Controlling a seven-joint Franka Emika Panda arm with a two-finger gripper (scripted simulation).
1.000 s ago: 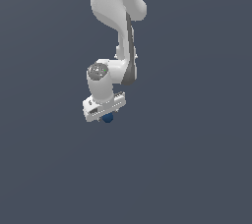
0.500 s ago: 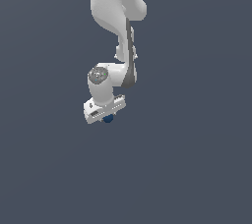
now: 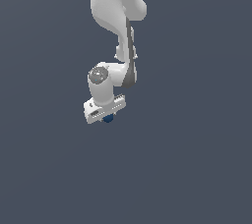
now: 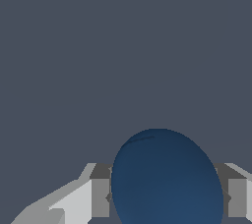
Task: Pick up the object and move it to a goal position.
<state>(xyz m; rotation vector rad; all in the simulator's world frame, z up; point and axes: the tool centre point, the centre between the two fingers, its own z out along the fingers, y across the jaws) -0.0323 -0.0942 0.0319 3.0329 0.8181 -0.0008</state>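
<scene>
My arm (image 3: 110,2) is glossy white with dark grey seams at the joints. There's a round grey cap (image 3: 98,75) on my wrist. My gripper (image 3: 105,115) is a boxy white block with grey finger pads (image 4: 100,197).

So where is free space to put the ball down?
Bare grey surface lies on every side of the arm. The only crowded spot is at the gripper, which is shut on the ball.
</scene>
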